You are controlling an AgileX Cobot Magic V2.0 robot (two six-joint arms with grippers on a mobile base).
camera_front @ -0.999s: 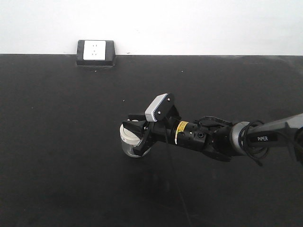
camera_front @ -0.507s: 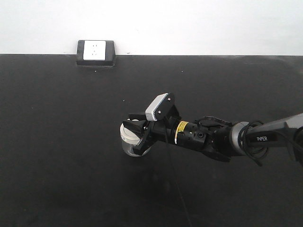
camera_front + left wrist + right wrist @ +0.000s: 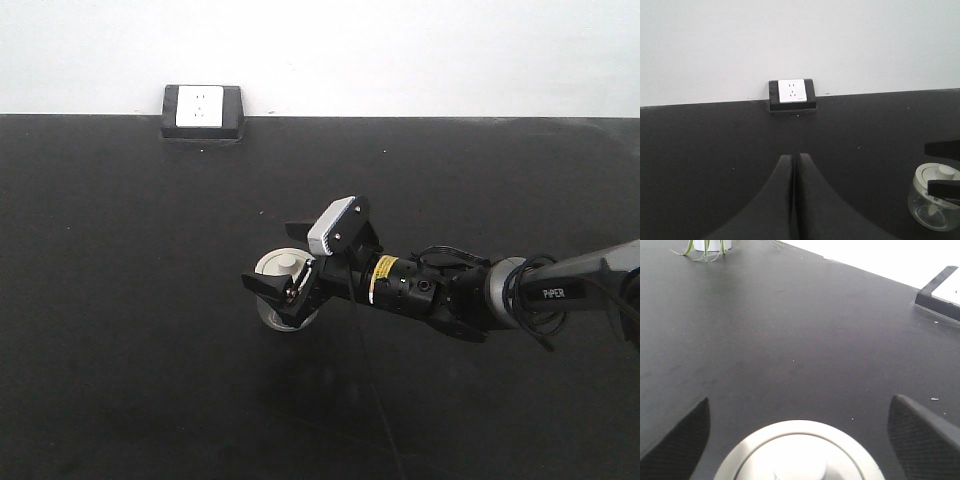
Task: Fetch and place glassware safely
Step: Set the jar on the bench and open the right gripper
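The glass jar (image 3: 283, 290) stands upright on the black table (image 3: 120, 300), a little left of the middle of the front view, its round cream-white lid (image 3: 283, 268) and central knob facing up. From the left wrist view the same jar (image 3: 935, 202) sits at the lower right, clear body below the pale lid, resting on the tabletop. In the right wrist view only the lid (image 3: 800, 452) shows, low in the middle of the picture, with the knob just at the bottom edge.

The right gripper (image 3: 285, 262) reaches in from the right on a long black arm and straddles the jar — its jaws are spread wide, one finger on the near side of the jar and one on the far side. The right wrist view shows the two textured fingertips (image 3: 680, 440) well apart at either edge of the picture with bare table between each of them and the lid, so the pincer has hold of nothing.

The left gripper (image 3: 795, 165) appears only in its own wrist view — its two dark fingers lie pressed together along their length, with nothing between them, pointing toward the back wall.

A black-and-white wall socket box (image 3: 202, 110) sits at the table's far edge against the white wall (image 3: 400, 50), well apart from the jar. Thin green leaves (image 3: 705, 250) show at the top left of the right wrist view.
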